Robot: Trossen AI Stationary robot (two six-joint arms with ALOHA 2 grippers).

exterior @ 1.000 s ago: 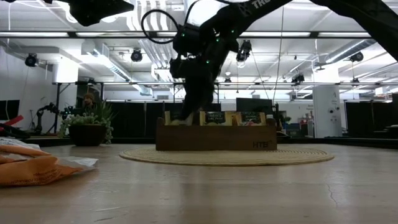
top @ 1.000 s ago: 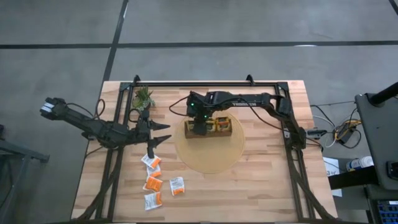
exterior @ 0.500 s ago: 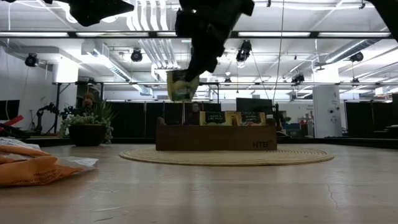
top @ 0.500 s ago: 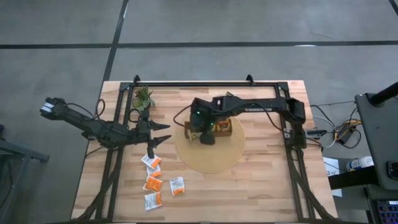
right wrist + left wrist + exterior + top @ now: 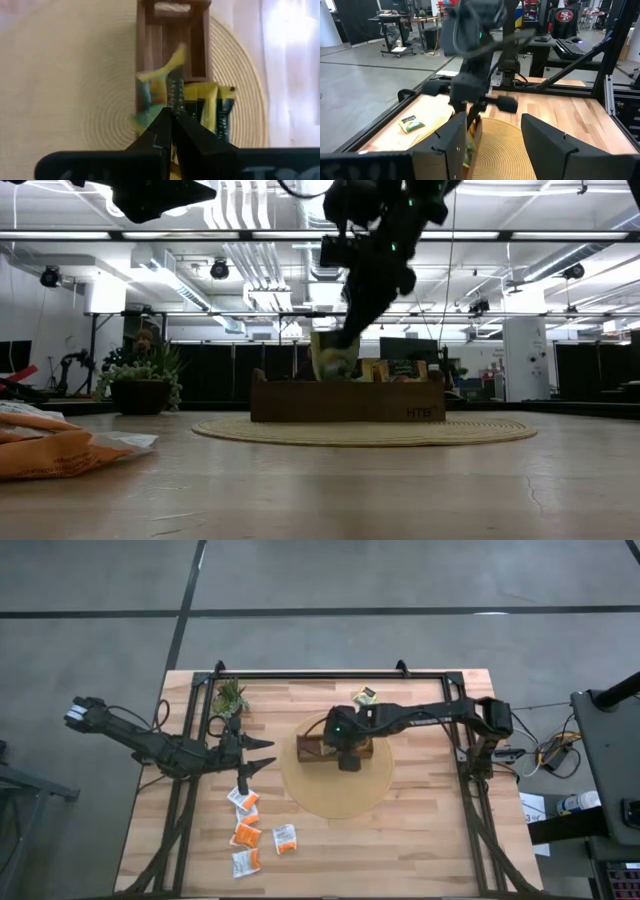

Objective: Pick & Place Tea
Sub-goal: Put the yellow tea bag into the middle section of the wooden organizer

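Over the wooden tray (image 5: 318,752) on the round woven mat (image 5: 336,790), the right gripper (image 5: 346,752) hangs with its fingers pinched tight on a yellow tea sachet (image 5: 162,92). From table height that sachet (image 5: 335,356) dangles below the gripper (image 5: 352,330), its lower edge about level with the tray's (image 5: 345,400) top rim. The right wrist view looks down past the closed fingertips (image 5: 172,122): the held sachet sits above the tray (image 5: 172,42), whose far compartment shows bare wood, while yellow and dark sachets (image 5: 212,107) stand in the compartment next to it.

One more sachet (image 5: 367,694) lies alone on the table (image 5: 440,830) just beyond the mat's far edge; the left wrist camera picks it up as a small yellow-green packet (image 5: 411,123) flat on the wood.

On the left side of the table the left gripper (image 5: 258,754) waits with its fingers spread wide and nothing between them, near the small potted plant (image 5: 230,696). Nearer than it, a loose cluster of orange-and-white sachets (image 5: 248,832) lies on the tabletop, well apart from the tray.
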